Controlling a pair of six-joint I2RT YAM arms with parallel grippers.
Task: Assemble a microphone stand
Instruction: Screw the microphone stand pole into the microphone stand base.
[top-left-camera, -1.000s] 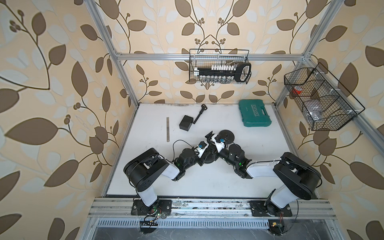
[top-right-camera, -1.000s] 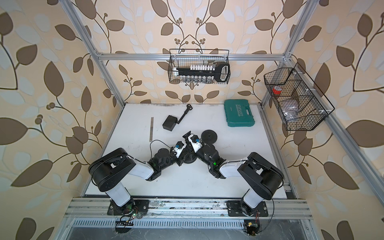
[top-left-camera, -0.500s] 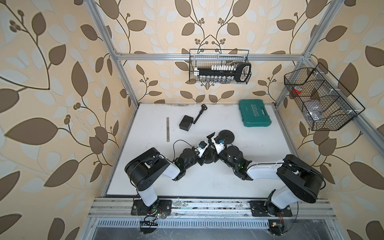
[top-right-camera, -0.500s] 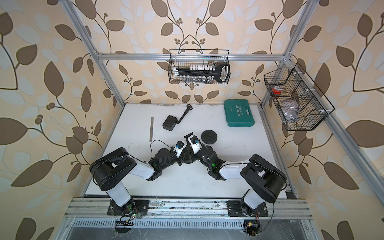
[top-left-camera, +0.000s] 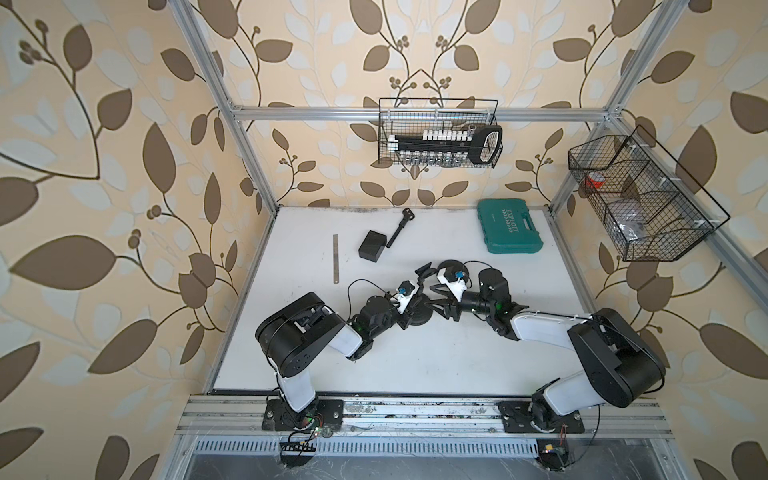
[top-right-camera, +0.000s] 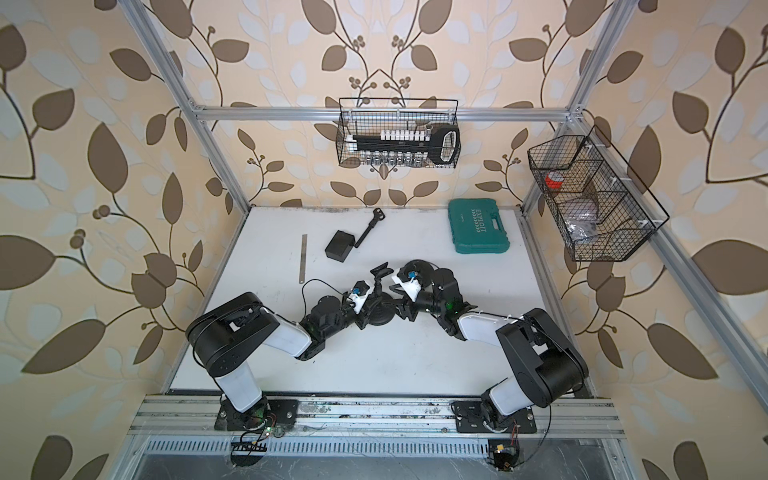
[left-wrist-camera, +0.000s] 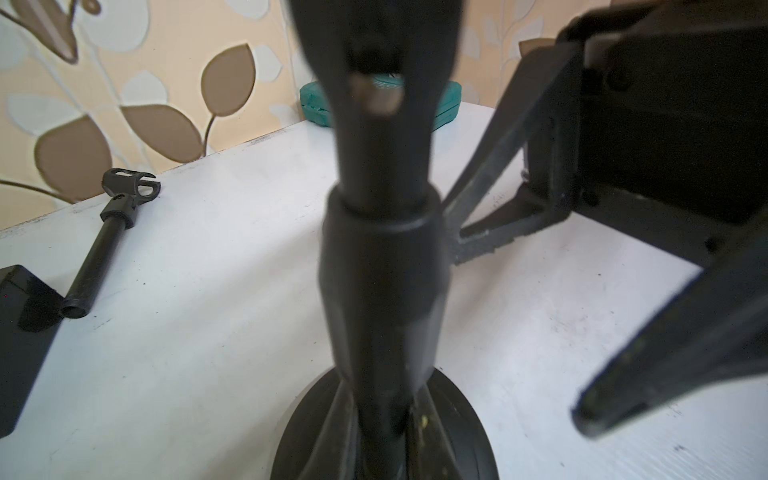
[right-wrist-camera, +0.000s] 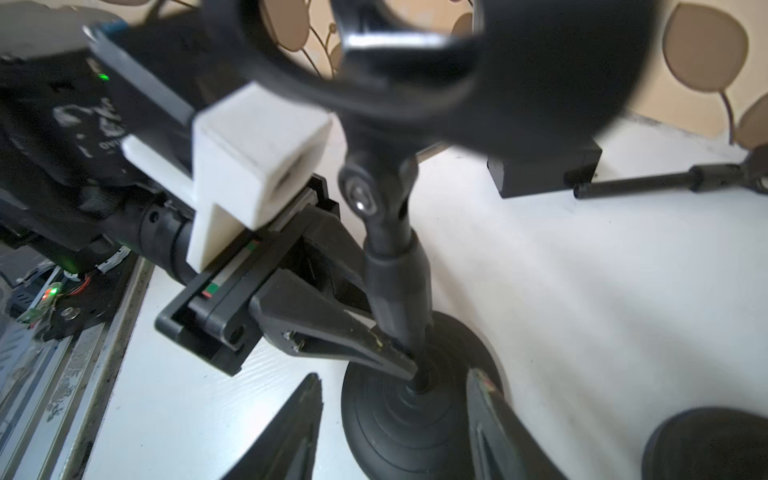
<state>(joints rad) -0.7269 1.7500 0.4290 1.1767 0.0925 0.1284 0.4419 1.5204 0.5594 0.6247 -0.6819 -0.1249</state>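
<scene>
Only one legible marking: the word "EXPLOIT" in pale capitals on the lid of the green case (top-left-camera: 510, 226) (top-right-camera: 478, 232), lying far right in the scene, readable in both top views and running sideways. White print on the left arm housing (right-wrist-camera: 95, 124), seen in the right wrist view, is too blurred to read.

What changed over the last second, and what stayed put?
The left gripper closed on the stand post just above its round base. The right gripper opened, letting go of the post, and drew back slightly. The post stayed upright; the spare disc, clip rod, black box, ruler and green case did not move.
</scene>
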